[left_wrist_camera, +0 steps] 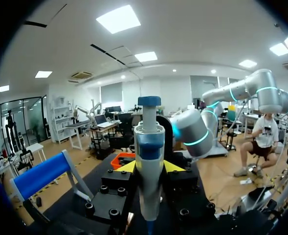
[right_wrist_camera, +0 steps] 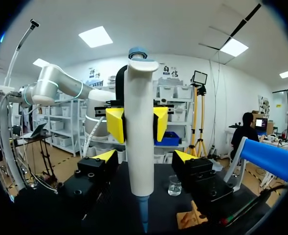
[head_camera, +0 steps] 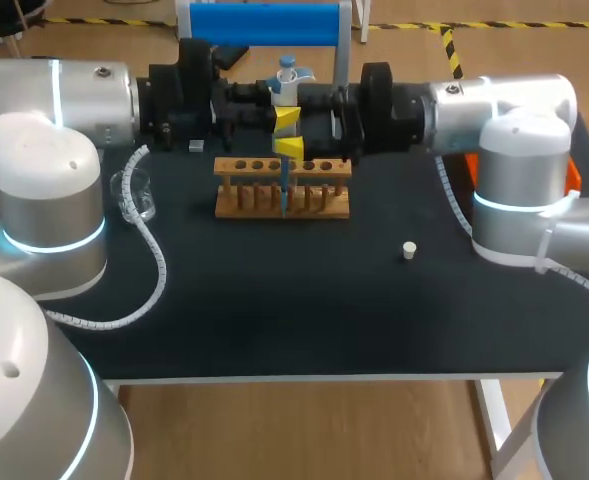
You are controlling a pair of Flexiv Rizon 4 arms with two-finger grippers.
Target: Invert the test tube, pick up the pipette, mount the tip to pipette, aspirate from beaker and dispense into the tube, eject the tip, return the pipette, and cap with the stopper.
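Note:
A white pipette (head_camera: 286, 88) with a blue cap stands upright above the wooden tube rack (head_camera: 319, 205). Its blue tip (head_camera: 284, 180) points down to the rack's middle. My left gripper (head_camera: 280, 130) is shut on the pipette (left_wrist_camera: 149, 147), a yellow fingertip (left_wrist_camera: 127, 167) pressing on each side. My right gripper (right_wrist_camera: 144, 156) is open, its yellow tips (right_wrist_camera: 104, 155) standing clear of the pipette (right_wrist_camera: 139, 98) on both sides, just below the left gripper (right_wrist_camera: 137, 124). The glass beaker (head_camera: 139, 195) stands at the left. The white stopper (head_camera: 409, 250) lies at the right. I cannot make out the test tube.
A blue chair back (head_camera: 264, 25) is behind the table's back edge. An orange box (head_camera: 572, 178) sits behind my right arm. A white cable (head_camera: 152, 250) loops over the left side of the dark table (head_camera: 304, 310).

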